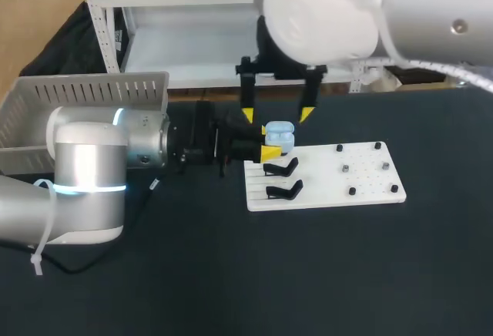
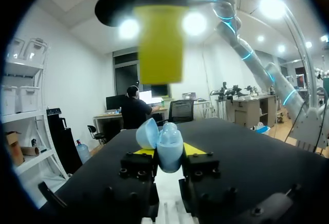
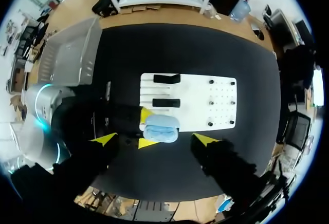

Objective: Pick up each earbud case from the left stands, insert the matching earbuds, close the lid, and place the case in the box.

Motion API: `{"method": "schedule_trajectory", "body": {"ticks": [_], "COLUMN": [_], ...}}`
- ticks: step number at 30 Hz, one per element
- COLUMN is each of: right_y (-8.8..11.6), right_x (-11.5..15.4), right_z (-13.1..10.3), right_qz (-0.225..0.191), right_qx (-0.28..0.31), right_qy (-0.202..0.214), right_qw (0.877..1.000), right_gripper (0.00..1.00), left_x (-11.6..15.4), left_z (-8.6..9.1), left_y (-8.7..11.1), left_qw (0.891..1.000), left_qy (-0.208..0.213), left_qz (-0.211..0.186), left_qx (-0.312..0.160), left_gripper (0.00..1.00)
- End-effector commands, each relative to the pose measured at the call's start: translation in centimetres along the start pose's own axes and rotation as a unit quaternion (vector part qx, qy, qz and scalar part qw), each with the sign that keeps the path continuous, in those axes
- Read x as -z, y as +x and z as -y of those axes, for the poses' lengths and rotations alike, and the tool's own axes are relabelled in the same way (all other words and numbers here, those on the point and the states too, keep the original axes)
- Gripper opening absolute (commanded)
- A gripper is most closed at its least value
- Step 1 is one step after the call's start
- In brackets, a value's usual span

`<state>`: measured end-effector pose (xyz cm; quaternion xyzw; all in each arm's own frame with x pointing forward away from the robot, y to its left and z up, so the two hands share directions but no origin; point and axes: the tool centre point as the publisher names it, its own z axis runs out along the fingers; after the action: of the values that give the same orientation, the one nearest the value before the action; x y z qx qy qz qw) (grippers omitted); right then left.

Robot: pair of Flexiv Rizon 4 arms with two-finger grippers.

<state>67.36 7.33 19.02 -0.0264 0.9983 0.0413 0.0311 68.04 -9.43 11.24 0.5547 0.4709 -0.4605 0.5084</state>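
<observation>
Right gripper (image 1: 277, 113) nearest, upper centre, fingers spread wide, empty. Below it left gripper (image 2: 169, 152) clamps earbud case (image 1: 280, 132), lid open, at frame centre. Lid-closing and boxing not yet done; box (image 1: 85, 89) sits upper left.

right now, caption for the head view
Left gripper holds the open pale blue earbud case; right gripper hangs open above it.

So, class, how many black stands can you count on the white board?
2, both on the white board: one stand next to the blue earbud case, the other beyond it. The left gripper may hide another.
</observation>
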Motion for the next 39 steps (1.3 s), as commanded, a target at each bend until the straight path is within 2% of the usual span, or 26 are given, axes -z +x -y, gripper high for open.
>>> {"method": "schedule_trajectory", "body": {"ticks": [1,7,12,26,35,39], "right_y": [-0.3,-2.1,-2.3,0.8,-0.2,-1.5], "right_x": [0.0,-1.3,-2.4,-3.2,0.1,0.4], "right_z": [2.2,4.5,4.8,4.4,4.6,4.9], "right_qz": [0.019,0.013,0.002,-0.023,0.051,0.061], "right_qx": [-0.031,-0.068,-0.071,-0.066,-0.073,-0.077], "right_qy": [0.009,0.016,0.017,0.008,-0.001,0.001], "right_qw": [0.999,0.997,0.997,0.997,0.996,0.995], "right_gripper": [1.0,1.0,1.0,1.0,1.0,1.0], "left_x": [0.0,0.0,0.0,0.0,0.0,0.0], "left_z": [0.0,0.0,0.0,0.0,0.0,0.0], "left_y": [0.0,0.0,0.0,0.0,0.0,0.0], "left_qw": [1.0,1.0,1.0,1.0,1.0,1.0], "left_qy": [-0.001,-0.001,-0.001,-0.001,-0.001,-0.001], "left_qz": [0.0,0.0,0.0,0.0,0.0,0.0], "left_qx": [0.0,0.0,0.0,0.0,0.0,0.0], "left_gripper": [0.0,0.0,0.0,0.0,0.0,0.0]}}
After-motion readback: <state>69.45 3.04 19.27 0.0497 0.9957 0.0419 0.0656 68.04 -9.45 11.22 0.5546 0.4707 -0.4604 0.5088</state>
